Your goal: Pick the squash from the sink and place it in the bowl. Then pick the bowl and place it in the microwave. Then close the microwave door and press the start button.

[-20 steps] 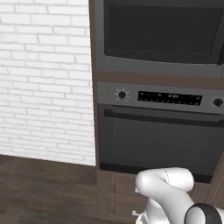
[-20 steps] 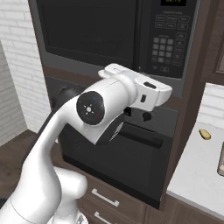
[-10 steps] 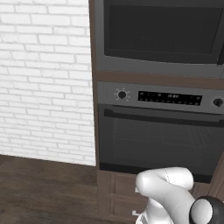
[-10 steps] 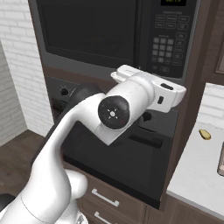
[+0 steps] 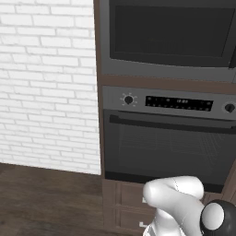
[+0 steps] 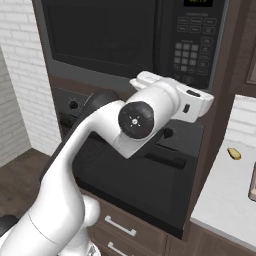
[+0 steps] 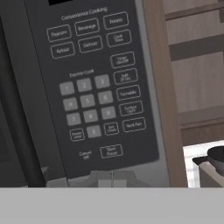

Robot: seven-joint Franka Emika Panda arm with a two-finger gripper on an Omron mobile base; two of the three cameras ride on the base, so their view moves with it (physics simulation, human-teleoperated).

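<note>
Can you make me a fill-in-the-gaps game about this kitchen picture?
1. The microwave door is ____.
2. The keypad sits on the ____ side of the microwave.
3. The oven is built in right ____ the microwave.
4. The wall beside the oven is made of white ____.

Missing words: shut; right; below; bricks

Home kitchen: microwave (image 6: 130,37) built into dark wood cabinet column, keypad (image 7: 94,94) at its right; oven (image 5: 168,138) directly below microwave; drawers (image 6: 120,227) under oven; white brick wall (image 5: 46,83) left of oven; pale countertop (image 6: 227,195) right.
</note>
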